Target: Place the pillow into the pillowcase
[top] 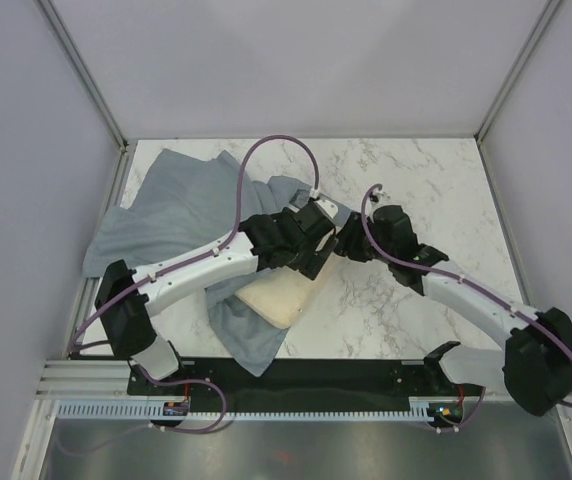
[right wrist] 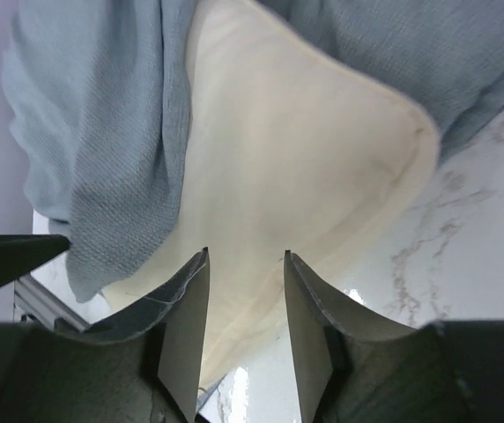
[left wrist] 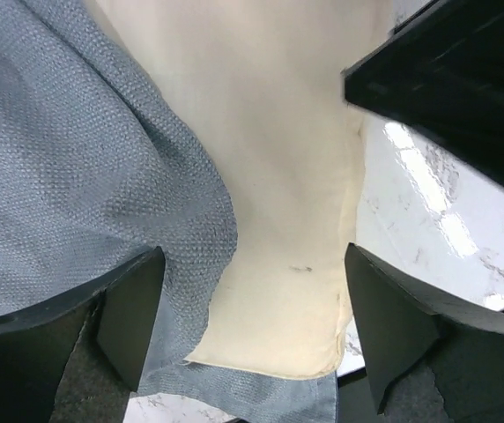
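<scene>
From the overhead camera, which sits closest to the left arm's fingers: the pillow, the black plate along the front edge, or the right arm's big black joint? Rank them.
1. Pillow, directly beneath the left fingers.
2. Black plate, along the front edge.
3. Right arm's big black joint, far right corner.

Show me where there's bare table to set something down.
Bare marble lies far right, between the pillowcase and the right wall, beyond the right arm. A smaller patch sits between the pillow and that arm. The left is under fabric and the left arm; the centre over the pillow is crowded.
</scene>
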Controlling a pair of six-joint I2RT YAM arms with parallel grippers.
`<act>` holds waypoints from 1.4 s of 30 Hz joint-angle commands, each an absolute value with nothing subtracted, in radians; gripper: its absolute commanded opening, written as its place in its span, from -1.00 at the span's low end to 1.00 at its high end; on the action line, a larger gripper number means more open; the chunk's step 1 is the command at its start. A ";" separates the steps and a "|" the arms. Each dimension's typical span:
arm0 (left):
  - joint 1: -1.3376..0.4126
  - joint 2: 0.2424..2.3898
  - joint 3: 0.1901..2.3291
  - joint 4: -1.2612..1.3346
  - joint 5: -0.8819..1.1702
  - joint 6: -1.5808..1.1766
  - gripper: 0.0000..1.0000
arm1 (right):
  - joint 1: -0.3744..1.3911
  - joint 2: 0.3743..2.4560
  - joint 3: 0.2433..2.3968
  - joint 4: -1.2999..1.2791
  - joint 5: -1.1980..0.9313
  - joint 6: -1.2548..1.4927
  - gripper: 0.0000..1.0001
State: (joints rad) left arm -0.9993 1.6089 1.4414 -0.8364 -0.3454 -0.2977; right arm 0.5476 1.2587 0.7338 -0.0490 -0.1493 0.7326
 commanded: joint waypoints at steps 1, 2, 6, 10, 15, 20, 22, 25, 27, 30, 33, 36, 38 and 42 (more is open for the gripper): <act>-1.034 1.672 1.502 -0.864 -0.500 -0.288 0.82 | 0.488 1.114 0.686 -0.064 -0.057 0.755 -0.04; -1.041 1.686 1.511 -0.868 -0.517 -0.293 0.99 | 0.476 1.092 0.675 -0.086 -0.048 0.756 0.00; -1.089 1.772 1.572 -0.899 -0.590 -0.290 1.00 | 0.410 1.025 0.612 -0.117 -0.040 0.759 0.03; -1.108 1.899 1.617 -0.936 -0.643 -0.291 0.99 | 0.353 0.994 0.572 -0.115 -0.061 0.765 0.04; -1.098 1.970 1.625 -0.919 -0.508 -0.301 1.00 | 0.341 0.977 0.558 -0.117 -0.058 0.764 0.04; -1.062 1.967 1.554 -0.833 -0.345 -0.288 0.99 | 0.333 0.977 0.548 -0.118 -0.061 0.756 0.04; -1.046 1.994 1.546 -0.831 -0.350 -0.291 0.90 | 0.333 0.976 0.542 -0.115 -0.063 0.756 0.04; -1.014 2.045 1.536 -0.851 -0.348 -0.313 0.05 | 0.333 0.974 0.526 -0.110 -0.064 0.755 0.03; -0.990 2.052 1.520 -0.850 -0.281 -0.334 -0.63 | 0.331 0.976 0.512 -0.104 -0.069 0.755 0.03; -0.943 2.019 1.496 -0.839 -0.271 -0.342 -0.95 | 0.333 0.991 0.486 -0.074 -0.086 0.764 0.03; -0.917 1.938 1.499 -0.850 -0.288 -0.319 -0.95 | 0.333 1.021 0.450 -0.012 -0.124 0.788 0.04; -0.899 1.836 1.537 -0.896 -0.299 -0.301 -0.95 | 0.336 1.072 0.419 0.090 -0.176 0.819 0.05; -0.897 1.777 1.587 -0.948 -0.314 -0.288 -0.95 | 0.357 1.106 0.416 0.152 -0.183 0.851 0.10; -0.893 1.714 1.669 -1.020 -0.366 -0.284 -0.95 | 0.451 1.208 0.429 0.234 -0.140 0.917 0.20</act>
